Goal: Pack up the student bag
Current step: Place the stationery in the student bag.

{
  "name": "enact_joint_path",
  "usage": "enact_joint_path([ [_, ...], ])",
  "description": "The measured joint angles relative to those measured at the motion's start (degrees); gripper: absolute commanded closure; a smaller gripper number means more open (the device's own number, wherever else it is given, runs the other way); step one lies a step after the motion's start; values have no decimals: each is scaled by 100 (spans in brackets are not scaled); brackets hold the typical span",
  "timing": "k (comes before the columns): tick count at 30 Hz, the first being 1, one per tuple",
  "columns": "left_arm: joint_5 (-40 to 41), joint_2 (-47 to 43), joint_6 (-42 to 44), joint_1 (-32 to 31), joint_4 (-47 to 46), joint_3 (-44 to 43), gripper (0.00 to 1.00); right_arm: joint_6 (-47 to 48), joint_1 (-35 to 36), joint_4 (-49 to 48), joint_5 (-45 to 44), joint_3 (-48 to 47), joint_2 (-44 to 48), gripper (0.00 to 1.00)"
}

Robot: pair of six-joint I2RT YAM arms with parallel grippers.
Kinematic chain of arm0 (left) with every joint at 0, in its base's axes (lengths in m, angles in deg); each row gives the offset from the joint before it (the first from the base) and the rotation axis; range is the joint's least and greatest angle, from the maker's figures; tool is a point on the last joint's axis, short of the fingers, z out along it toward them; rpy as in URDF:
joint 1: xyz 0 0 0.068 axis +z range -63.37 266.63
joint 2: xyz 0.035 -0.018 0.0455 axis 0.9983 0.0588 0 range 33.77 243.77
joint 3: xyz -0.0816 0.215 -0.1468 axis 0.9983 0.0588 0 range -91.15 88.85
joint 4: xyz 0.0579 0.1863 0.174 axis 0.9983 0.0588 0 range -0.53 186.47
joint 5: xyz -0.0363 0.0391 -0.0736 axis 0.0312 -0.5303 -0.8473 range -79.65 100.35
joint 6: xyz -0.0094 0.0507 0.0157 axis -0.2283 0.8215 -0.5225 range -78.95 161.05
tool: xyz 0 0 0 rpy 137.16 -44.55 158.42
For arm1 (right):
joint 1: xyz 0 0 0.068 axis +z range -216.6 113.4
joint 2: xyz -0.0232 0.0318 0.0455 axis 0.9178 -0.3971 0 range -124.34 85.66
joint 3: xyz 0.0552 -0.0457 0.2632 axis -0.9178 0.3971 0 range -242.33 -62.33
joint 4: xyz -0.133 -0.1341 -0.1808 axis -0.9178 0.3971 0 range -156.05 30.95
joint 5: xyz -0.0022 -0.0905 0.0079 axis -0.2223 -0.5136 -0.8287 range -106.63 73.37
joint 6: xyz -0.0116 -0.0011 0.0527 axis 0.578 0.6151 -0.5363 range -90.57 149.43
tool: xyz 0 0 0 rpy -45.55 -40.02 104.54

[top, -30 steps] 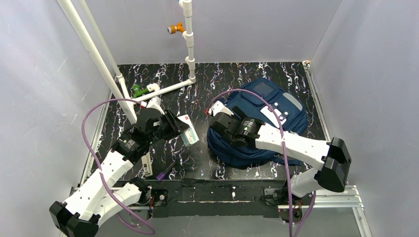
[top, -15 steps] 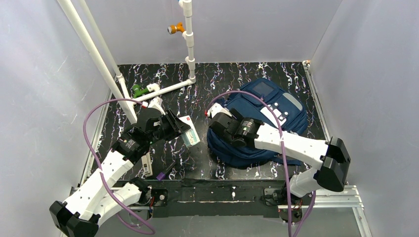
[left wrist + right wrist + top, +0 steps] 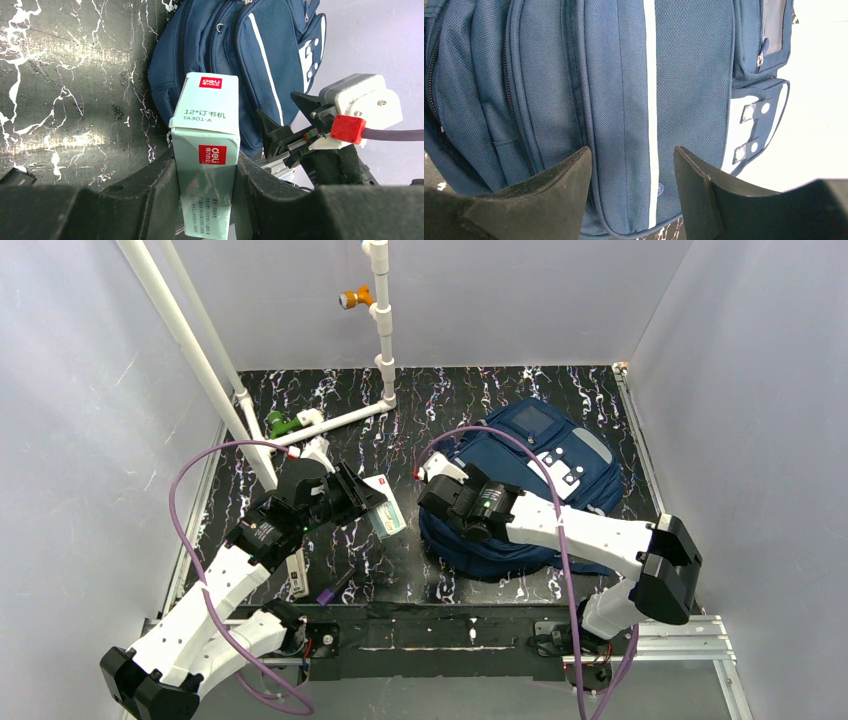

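The student bag (image 3: 545,455) is a navy blue backpack lying flat at the right of the table; it also shows in the left wrist view (image 3: 225,60) and fills the right wrist view (image 3: 624,90). My left gripper (image 3: 368,502) is shut on a pale green stapler box (image 3: 383,507) with a red label, seen between the fingers in the left wrist view (image 3: 206,165), held left of the bag. My right gripper (image 3: 432,480) is open over the bag's left edge, its fingers (image 3: 559,185) apart with nothing between them.
A white pipe frame (image 3: 330,420) with a green fitting (image 3: 280,424) and an orange valve (image 3: 353,298) stands at the back left. A beige bar (image 3: 296,573) and a small purple item (image 3: 326,594) lie near the front left. White walls enclose the table.
My right arm has shifted slightly left over the bag's edge. My left gripper holds the box almost where it was.
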Motion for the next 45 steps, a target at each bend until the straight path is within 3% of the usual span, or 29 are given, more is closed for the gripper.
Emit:
enact_joint_path([
  [10, -61, 7, -39, 0, -33, 0, 71, 28, 17, 17, -57, -2, -52, 25],
  [24, -107, 118, -59, 0, -92, 0, 72, 39, 7, 247, -964, -59, 35, 37],
  [28, -160, 197, -96, 0, -140, 0, 72, 28, -7, 332, -1255, -76, 350, 34],
  [45, -260, 238, -210, 0, -223, 0, 72, 195, 4, 254, 280, 15, 256, 21],
])
